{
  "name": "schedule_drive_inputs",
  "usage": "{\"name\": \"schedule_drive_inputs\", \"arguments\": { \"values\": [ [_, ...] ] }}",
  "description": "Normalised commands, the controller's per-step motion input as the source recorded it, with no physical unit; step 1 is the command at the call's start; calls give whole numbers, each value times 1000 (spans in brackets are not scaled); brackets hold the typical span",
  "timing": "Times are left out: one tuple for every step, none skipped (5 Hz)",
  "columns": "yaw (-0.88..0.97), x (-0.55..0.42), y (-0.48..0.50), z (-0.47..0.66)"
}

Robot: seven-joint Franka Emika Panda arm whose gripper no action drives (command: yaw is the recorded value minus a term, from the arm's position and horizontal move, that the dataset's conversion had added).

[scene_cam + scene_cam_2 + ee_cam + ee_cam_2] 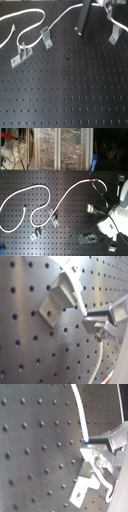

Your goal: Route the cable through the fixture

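The white cable point(30, 22) loops across the black board's left and rises to the right toward my gripper point(109, 9). Its red band point(91, 179) shows in the second exterior view. The gripper point(92, 449) is shut on the cable point(80, 411), and a short length point(101, 353) hangs past the fingers. The fixture point(115, 34), a small upright pale-grey clip, stands on the board just below the gripper. It shows close beside the fingers in both wrist views point(60, 296) point(84, 491). The cable is not touching it.
A second upright clip point(46, 36) stands left of centre with the cable curving round behind it. A low flat grey bracket with two posts point(22, 54) lies at its lower left. A black bar point(82, 17) hangs at top centre. Shelves of clutter point(45, 148) stand behind the board.
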Motion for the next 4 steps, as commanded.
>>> {"name": "schedule_drive_inputs", "arguments": {
  "values": [
    [0,-19,-5,30],
    [-146,-76,-51,292],
    [-140,0,-1,101],
    [0,1,0,33]
  ]
}}
